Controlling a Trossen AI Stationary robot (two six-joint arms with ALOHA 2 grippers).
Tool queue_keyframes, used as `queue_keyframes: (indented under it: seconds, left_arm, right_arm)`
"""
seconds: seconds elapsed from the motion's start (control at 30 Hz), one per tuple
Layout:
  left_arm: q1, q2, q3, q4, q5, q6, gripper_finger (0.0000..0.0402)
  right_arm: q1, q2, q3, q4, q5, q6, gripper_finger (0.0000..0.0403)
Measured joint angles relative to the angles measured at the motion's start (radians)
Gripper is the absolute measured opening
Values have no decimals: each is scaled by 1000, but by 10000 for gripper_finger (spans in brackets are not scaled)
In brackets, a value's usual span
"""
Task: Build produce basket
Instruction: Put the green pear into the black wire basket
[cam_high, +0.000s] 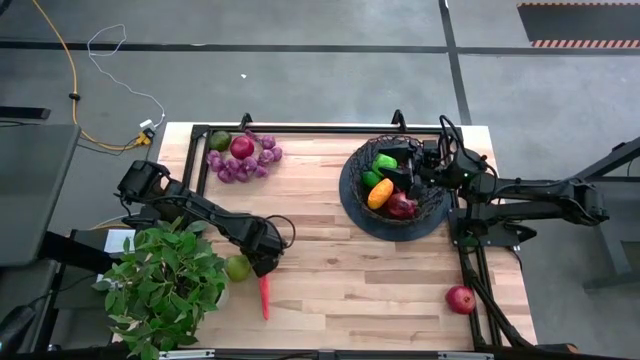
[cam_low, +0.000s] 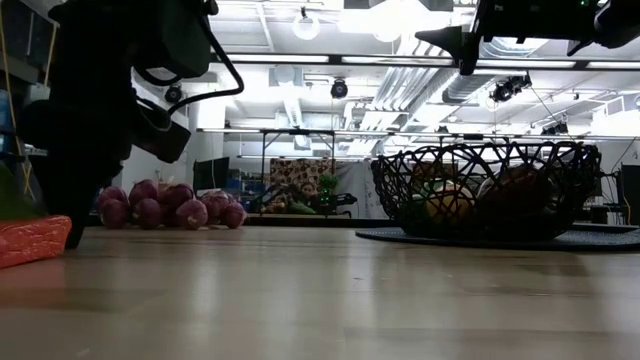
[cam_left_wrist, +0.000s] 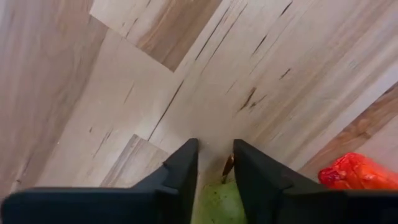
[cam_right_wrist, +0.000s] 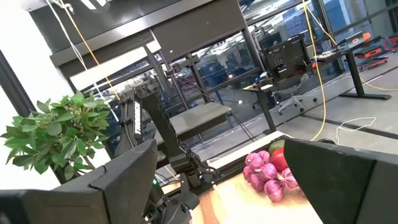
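My left gripper (cam_left_wrist: 214, 171) is down at the tabletop (cam_high: 350, 270), its fingers (cam_left_wrist: 180, 171) drawn narrow around the stem of a green pear (cam_left_wrist: 214, 202), which sits between them; I cannot tell whether they are gripping it. A red chilli pepper (cam_left_wrist: 356, 172) lies just beside my fingers, the potted plant (cam_high: 160, 285) close by. My right gripper (cam_high: 432, 160) hovers over the wire basket (cam_high: 352, 195), fingers (cam_right_wrist: 124, 177) spread wide and empty. Red onions (cam_high: 240, 160) lie well apart at the far edge; a red apple (cam_high: 460, 298) rests near the right side.
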Motion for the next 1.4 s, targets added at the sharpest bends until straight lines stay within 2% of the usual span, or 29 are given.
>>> queue_keyframes:
  seconds: [0.2,0.27,0.6,0.9,1.23,1.4]
  left_arm:
    - [0,0,-1,-2,-3,36,16]
    - [0,0,-1,-3,-4,39,6]
    - [16,-30,-3,-27,-8,70,4]
    - [65,-125,-3,-64,-2,84,1]
    - [150,-279,7,-76,-58,90,0]
    - [217,-332,64,-78,-109,165,0]
  right_arm:
    - [0,0,0,0,0,0,332]
    - [0,0,0,0,1,0,332]
    - [0,0,0,-10,1,0,332]
    - [0,0,1,-24,1,0,332]
    - [0,0,1,-28,1,3,332]
    - [0,0,1,-20,1,3,332]
